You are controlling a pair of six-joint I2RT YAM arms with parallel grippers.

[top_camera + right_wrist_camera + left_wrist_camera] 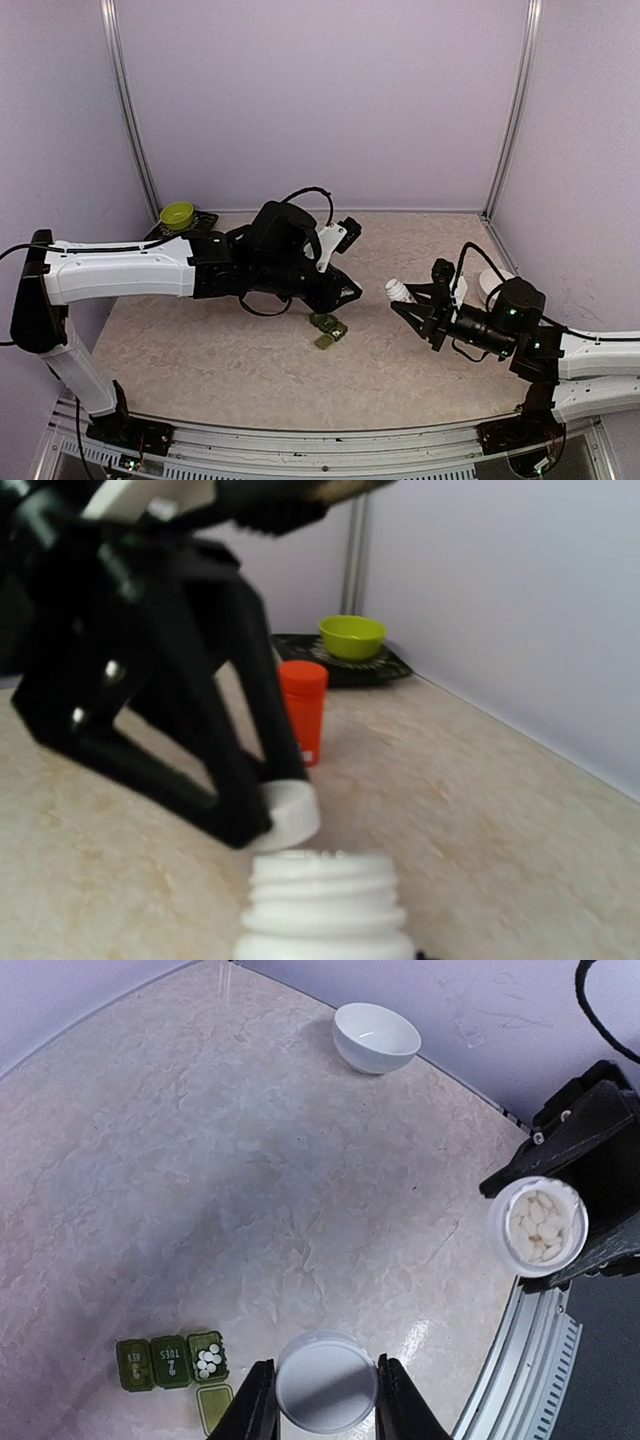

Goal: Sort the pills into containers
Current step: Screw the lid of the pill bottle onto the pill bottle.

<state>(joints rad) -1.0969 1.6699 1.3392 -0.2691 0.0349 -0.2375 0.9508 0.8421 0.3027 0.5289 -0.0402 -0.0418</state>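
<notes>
Now we are clamping the cap (326,1392) in our left fingers (256,1405) and the open bottle (398,291) in our right fingers (560,1155); tipping too steeply could spill pills (540,1225) past the containers (172,1362).

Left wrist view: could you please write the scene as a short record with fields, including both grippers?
left gripper: shut on white cap
right gripper: shut on white bottle, uncapped, white pills inside
containers: green strip of three; end compartment nearest the cap open, pills in it; other two closed
white bowl: far side, near the wall, looks empty
</notes>
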